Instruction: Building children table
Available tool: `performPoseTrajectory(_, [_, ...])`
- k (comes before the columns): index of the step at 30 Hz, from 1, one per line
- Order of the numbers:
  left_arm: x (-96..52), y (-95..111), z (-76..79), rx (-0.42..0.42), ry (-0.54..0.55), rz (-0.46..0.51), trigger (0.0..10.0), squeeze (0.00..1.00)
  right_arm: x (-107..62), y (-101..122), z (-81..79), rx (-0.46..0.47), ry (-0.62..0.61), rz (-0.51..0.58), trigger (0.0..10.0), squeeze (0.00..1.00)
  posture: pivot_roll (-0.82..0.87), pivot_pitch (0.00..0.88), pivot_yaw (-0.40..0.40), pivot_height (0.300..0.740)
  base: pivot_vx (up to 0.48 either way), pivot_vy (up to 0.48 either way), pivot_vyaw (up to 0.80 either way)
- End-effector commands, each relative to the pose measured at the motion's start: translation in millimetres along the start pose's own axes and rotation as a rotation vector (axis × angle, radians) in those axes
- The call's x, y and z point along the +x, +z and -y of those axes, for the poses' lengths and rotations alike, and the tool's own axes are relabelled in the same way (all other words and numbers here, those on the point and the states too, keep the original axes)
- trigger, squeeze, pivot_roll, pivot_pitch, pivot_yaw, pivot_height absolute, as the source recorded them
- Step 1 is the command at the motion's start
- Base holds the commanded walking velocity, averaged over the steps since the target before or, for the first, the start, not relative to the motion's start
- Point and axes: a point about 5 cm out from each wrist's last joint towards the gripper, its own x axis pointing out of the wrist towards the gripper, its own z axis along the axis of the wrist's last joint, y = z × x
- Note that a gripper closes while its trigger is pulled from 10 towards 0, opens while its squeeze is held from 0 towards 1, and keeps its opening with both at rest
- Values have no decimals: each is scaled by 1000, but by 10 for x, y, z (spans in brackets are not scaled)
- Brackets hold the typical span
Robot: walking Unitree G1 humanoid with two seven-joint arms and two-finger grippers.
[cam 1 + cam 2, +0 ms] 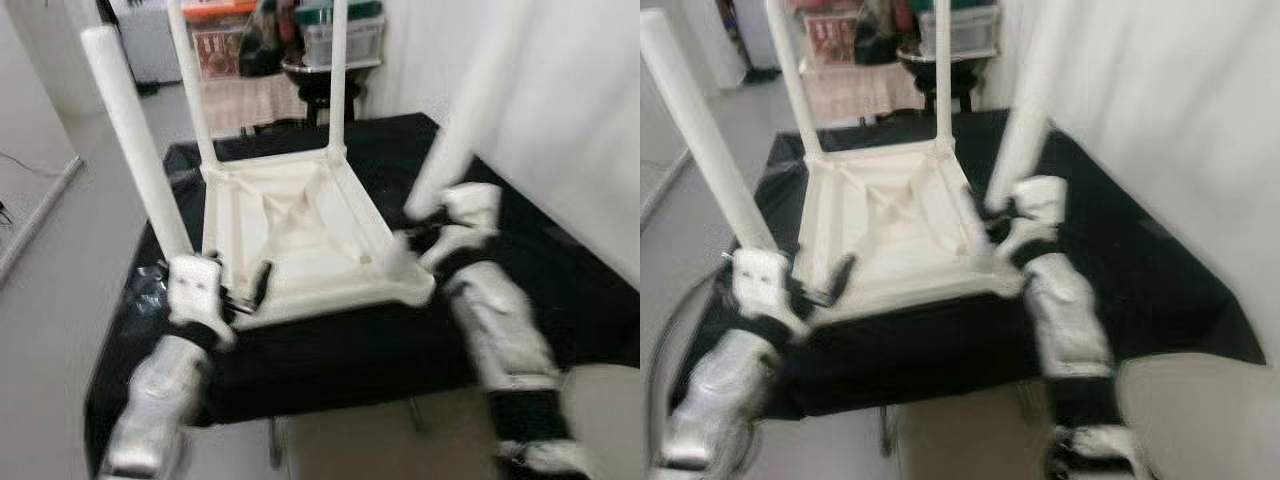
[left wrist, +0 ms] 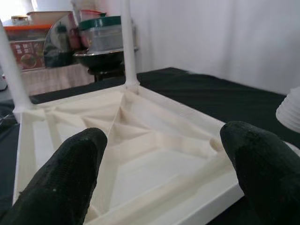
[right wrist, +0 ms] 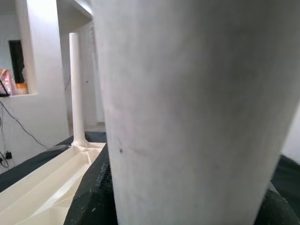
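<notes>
No text, brand or number can be read anywhere. Print is seen on a red box (image 2: 29, 52) at the back, but it is blurred past reading.

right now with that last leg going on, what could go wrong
1. The right hand is shut on the fourth leg, which leans off upright at the near right corner. It may not be seated and could topple on release.
2. The upturned tabletop lies close to the front edge of the black cloth; pushing on the leg could slide it off.
3. The left hand is open at the tabletop's front rim, so nothing braces it.
</notes>
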Motion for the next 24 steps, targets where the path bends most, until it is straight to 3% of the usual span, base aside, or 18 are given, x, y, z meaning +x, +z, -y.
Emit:
performPoseTrajectory(1, [-55, -70, -40, -12, -9, -49, 10000, 0, 41, 18, -131, 9, 67, 8, 10000, 0, -105, 0, 28, 740, 0, 0, 0])
performPoseTrajectory(9, [-73, -112, 70, -43, -79, -71, 10000, 0, 68, 67, -161, 17, 176, 5, 10000, 0, -105, 0, 23, 740, 0, -460, 0])
performPoseTrajectory(13, [-66, -114, 51, -45, -62, -73, 10000, 0, 71, 41, -288, 12, 257, -16, 10000, 0, -103, 0, 19, 740, 0, -458, 0])
performPoseTrajectory(17, [-52, -117, -21, -39, 1, -68, 10000, 0, 20, -74, -471, -11, 333, -63, 10000, 0, -103, 0, 18, 740, 0, 0, 0])
performPoseTrajectory(21, [-53, -120, -25, -38, 0, -70, 10000, 0, 12, -90, -490, -20, 343, -70, 10000, 0, -104, 0, 17, 740, 0, 0, 0])
performPoseTrajectory(24, [-82, -150, -61, -32, 16, -85, 10000, 0, -14, -142, -547, -3, 374, -90, 10000, 0, -111, 0, 14, 740, 0, 0, 800])
